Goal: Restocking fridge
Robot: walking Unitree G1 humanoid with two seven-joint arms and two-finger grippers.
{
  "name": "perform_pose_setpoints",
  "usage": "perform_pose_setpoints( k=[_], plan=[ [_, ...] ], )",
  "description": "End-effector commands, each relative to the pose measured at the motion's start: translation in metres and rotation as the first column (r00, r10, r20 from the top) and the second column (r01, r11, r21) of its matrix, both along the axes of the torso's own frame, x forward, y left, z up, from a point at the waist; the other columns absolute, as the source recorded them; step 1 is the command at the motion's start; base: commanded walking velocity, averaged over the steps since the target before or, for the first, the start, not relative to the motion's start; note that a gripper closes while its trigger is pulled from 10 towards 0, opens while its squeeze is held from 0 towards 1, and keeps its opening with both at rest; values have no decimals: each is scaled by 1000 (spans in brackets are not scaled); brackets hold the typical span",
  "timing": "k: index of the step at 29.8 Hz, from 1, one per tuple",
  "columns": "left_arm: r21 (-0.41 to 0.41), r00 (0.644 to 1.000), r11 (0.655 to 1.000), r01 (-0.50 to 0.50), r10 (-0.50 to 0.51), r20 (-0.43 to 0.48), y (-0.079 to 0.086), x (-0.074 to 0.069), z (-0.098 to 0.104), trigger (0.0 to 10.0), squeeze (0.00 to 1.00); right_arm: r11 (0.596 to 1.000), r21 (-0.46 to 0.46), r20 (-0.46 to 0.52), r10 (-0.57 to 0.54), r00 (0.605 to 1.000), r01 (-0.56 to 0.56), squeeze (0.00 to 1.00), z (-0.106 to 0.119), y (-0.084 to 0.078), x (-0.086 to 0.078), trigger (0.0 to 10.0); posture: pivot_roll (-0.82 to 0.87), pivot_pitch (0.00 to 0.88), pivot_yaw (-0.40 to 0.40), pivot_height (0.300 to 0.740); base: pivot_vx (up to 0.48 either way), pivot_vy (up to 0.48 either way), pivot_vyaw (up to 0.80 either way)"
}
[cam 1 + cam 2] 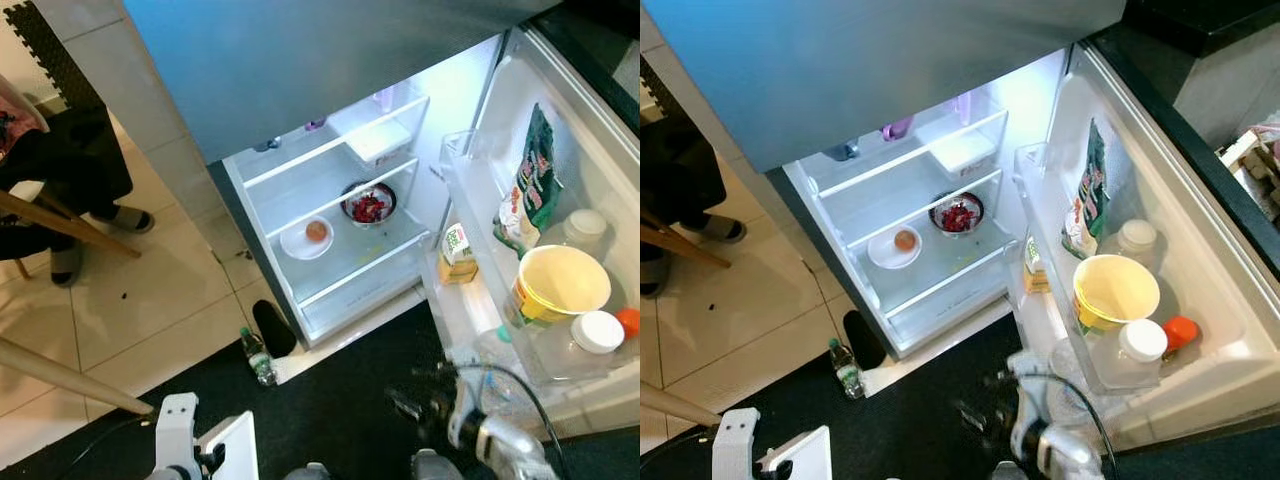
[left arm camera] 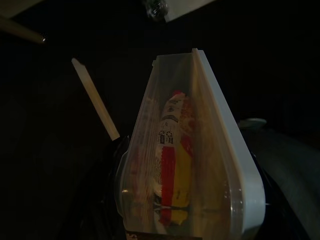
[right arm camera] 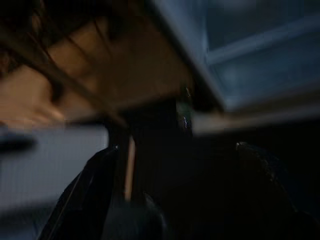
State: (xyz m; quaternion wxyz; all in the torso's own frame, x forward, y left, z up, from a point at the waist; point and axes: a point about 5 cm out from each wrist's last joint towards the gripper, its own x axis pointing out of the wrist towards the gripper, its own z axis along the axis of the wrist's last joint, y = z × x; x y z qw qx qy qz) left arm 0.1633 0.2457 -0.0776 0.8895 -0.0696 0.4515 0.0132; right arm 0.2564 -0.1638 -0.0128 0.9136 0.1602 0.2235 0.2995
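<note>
The white fridge [image 1: 300, 190] stands with its door swung wide at three o'clock, and by the look of it the restocking is partly done but not finished: the shelves carry only a few things, and the next item is in hand, not yet on a shelf. That item is a clear plastic box with a white lid [image 2: 195, 165], and through its wall shows a red, yellow and white packet [image 2: 172, 165]. The left gripper [image 2: 190, 227] holds it low at the seven o'clock corner of the head views, where the box's white edge [image 1: 230, 450] shows above the dark mat, its fingers clamped on the box's near end as far as the dim wrist picture lets one judge. On the lowest shelf a white plate [image 1: 306, 238] bears one orange-brown round food item [image 1: 316, 231], and just beside it at three o'clock a dark bowl [image 1: 368, 205] holds red pieces. A shallow white tray [image 1: 378, 141] sits on the shelf above. The door rack [image 1: 1160, 370] is fuller: a wide yellow bowl [image 1: 1115, 290], apparently empty, a white-capped jar [image 1: 1142, 342], an orange cap [image 1: 1180, 332], a green and white pouch [image 1: 1090, 195] and a small carton [image 1: 1033, 268]. A small bottle [image 1: 258, 358] lies on the floor at the fridge's foot. The right gripper [image 1: 425, 400] hangs low near the door; whether its fingers are apart I cannot tell.
</note>
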Motion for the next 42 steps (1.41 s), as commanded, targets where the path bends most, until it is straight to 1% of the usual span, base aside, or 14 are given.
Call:
perform_pose_setpoints(
  k=[1,8,9,13,19,27,29,30,31,32,36,38,40,42],
  plan=[
    [11,996,1000,3,-2,-94,-2,-24,-11,10000,0,981,150,111,-143,983,126,0,27,-12,23,10000,-45,159,99,740,0,0,0],
    [25,987,1000,13,-9,-159,-1,-44,-18,10000,0,942,256,232,-279,932,219,0,63,-31,50,10000,-51,136,83,740,0,0,0],
    [31,983,999,13,-7,-185,0,-52,-20,10000,0,916,271,265,-367,892,296,0,79,-44,63,10000,-48,131,79,740,0,0,0],
    [34,981,999,14,-8,-192,0,-55,-21,10000,0,909,273,274,-387,880,315,0,84,-47,66,10000,-48,131,79,740,0,0,0],
    [29,986,999,18,-14,-165,-4,-47,-19,10000,0,861,196,280,-508,814,470,0,90,-75,69,10000,-27,123,69,740,0,0,0],
    [31,986,999,28,-23,-166,-4,-47,-19,10000,0,831,117,270,-554,788,544,0,86,-94,64,10000,-23,106,68,740,0,0,0],
    [32,986,999,30,-24,-167,-4,-47,-19,10000,0,848,108,258,-528,809,519,0,82,-87,64,10000,-25,105,66,740,0,0,0],
    [33,985,999,30,-24,-168,-4,-47,-19,10000,0,875,96,247,-483,840,475,0,77,-75,64,10000,-25,105,66,740,0,0,0],
    [33,986,999,28,-22,-168,-4,-47,-19,10000,0,921,86,221,-389,894,379,0,66,-51,62,10000,-21,105,64,740,0,0,0],
    [33,986,999,27,-21,-166,-4,-46,-19,10000,0,936,81,204,-352,913,343,0,61,-42,59,10000,-20,105,63,740,0,0,0],
    [30,987,999,23,-18,-159,-5,-45,-19,10000,0,959,41,163,-284,945,281,0,47,-26,52,10000,-20,105,63,740,0,0,0],
    [24,990,1000,10,-6,-138,-7,-41,-18,10000,0,967,-53,48,-246,968,249,0,19,-16,33,10000,-17,98,59,740,0,0,0],
    [22,992,1000,3,0,-129,-7,-39,-18,10000,0,966,-88,6,-242,970,241,0,10,-13,25,10000,-17,98,59,740,0,0,0],
    [29,994,999,-17,20,-103,-6,-33,-15,10000,0,950,-212,-171,-268,948,230,0,-25,-15,-10,10000,-14,83,53,740,0,0,0]
  ],
)
